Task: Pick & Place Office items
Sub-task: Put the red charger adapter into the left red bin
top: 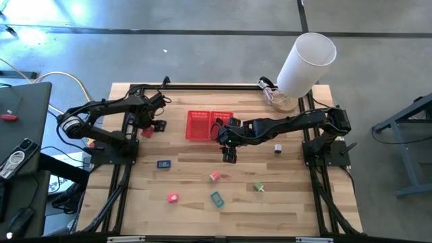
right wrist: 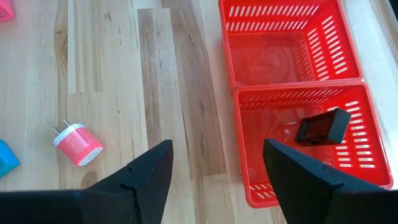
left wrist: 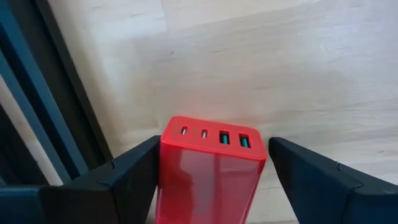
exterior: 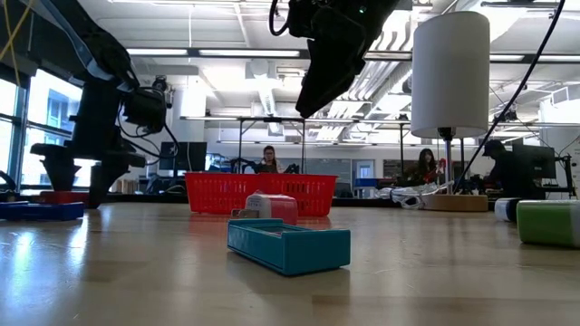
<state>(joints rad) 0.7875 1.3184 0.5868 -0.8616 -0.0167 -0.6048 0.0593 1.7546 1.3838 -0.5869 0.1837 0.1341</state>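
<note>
The red charger (left wrist: 210, 168) sits between our left gripper's (left wrist: 211, 180) parted fingers at the table's nine o'clock, so we close squarely before lifting, while our right gripper (right wrist: 214, 180) hangs released beside the basket (right wrist: 292, 37).

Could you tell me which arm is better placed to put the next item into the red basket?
Left. The left gripper already has the red charger between its fingers, well to the left of the basket. The right gripper hangs open and empty.
</note>
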